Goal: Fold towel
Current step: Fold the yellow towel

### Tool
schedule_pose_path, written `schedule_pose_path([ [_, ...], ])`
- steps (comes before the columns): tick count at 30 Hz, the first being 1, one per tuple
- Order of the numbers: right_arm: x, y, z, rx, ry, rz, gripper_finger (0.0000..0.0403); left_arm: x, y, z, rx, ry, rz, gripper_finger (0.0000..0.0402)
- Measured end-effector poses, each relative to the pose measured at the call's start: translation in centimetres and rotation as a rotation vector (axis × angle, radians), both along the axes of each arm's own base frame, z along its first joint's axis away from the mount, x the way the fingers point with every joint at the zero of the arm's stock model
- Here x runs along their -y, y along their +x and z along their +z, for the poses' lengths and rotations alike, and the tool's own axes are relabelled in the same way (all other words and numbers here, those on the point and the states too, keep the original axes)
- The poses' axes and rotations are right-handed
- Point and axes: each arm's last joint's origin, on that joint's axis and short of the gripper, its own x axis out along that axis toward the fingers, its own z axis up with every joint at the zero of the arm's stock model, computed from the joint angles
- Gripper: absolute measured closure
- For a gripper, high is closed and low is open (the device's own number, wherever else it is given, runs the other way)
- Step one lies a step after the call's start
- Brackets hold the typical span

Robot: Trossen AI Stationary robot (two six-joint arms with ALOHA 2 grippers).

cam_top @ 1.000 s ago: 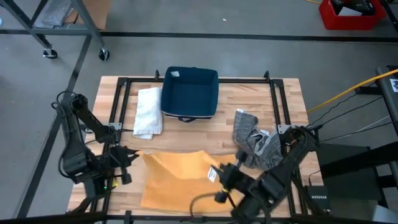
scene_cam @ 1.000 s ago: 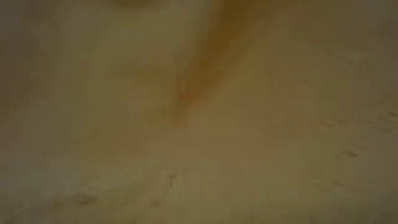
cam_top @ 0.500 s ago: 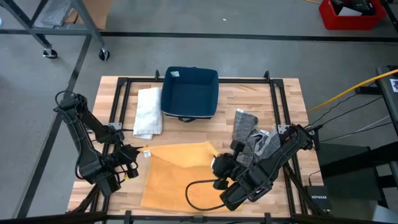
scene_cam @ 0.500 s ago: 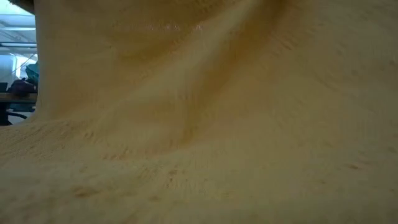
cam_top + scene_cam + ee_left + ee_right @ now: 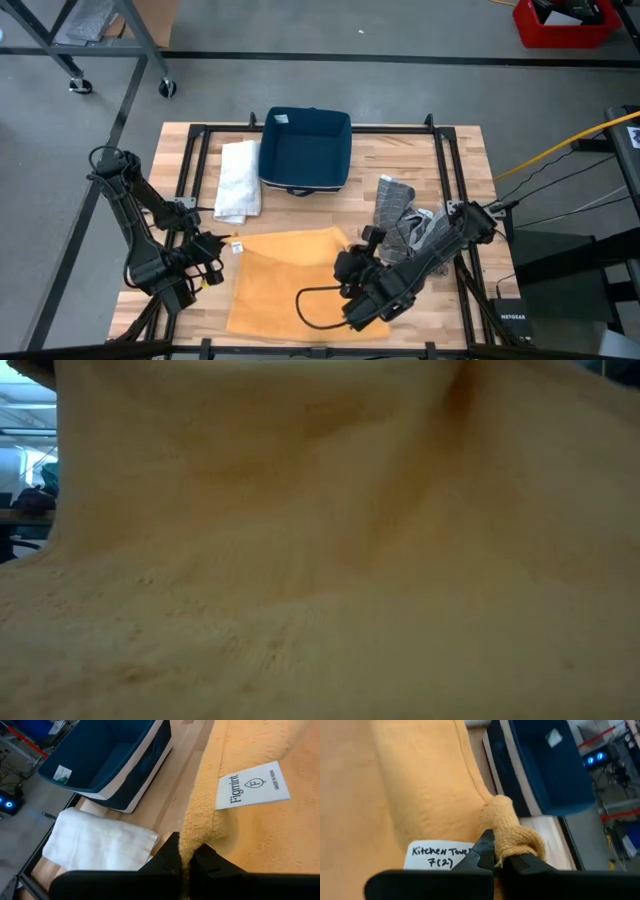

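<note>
While pinching orange towel (image 5: pixel 285 280) corners — left gripper (image 5: pixel 187 862) | right gripper (image 5: pixel 498 857) — both clamped.

An orange-yellow towel (image 5: pixel 285 285) is spread on the near half of the table, partly folded over itself, with its far edge raised into a fold. Two white labels are sewn to it (image 5: pixel 252 786) (image 5: pixel 438 855). Its far left corner and far right corner are pinched and bunched.
</note>
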Motion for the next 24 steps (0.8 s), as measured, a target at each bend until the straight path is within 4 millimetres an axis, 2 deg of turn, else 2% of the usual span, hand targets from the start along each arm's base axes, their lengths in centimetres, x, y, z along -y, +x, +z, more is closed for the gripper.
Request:
schedule_pose_path([
  [6,1.2,-0.1,-2.5,-0.102,0.009,-0.054,0.0398,-0.2,0.1,0.0,-0.025,0.038,-0.012,0.0401],
  [12,2.4,-0.8,-2.3,-0.133,0.04,-0.078,0.0398,-1.1,0.5,-1.3,-0.048,0.074,0.033,0.0401],
  [16,2.7,-1.6,0.0,-0.058,0.114,-0.049,0.0398,-1.6,0.5,-2.4,-0.047,0.068,0.075,0.0401],
  [24,4.2,-4.3,6.6,0.118,0.254,0.138,0.0398,-1.6,0.5,-2.6,-0.035,0.052,0.088,0.0401],
])
